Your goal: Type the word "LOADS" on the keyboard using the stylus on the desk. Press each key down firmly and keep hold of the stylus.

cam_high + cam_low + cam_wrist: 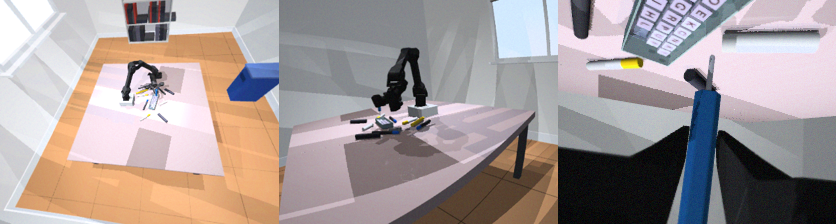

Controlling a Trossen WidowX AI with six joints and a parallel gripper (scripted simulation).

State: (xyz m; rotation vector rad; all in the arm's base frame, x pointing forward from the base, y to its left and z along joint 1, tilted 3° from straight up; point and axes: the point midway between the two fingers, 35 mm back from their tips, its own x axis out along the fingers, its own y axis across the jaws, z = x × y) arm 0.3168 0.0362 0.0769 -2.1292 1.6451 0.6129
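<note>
The blue stylus [156, 92] [379, 109] [703, 150] has a thin grey tip. My gripper [379, 105] [703, 134] is shut on its blue body, and the tip points away from the fingers. The small grey-green keyboard [153, 102] [384, 123] [670, 31] has pale lettered keys and lies on the desk. In the wrist view the stylus tip shows beyond the keyboard's lower corner, to the right, over the desk and not over a key. The exterior view shows the stylus raised above the desk. The keyboard's upper part is cut off in the wrist view.
A white cylinder [770, 42] and a white pen with a yellow end [145, 117] [615, 64] lie near the keyboard. Dark cylinders [162, 118] [358, 121] [580, 17], a yellow marker [141, 92] [417, 122] and a blue-and-black marker [424, 124] lie around it.
</note>
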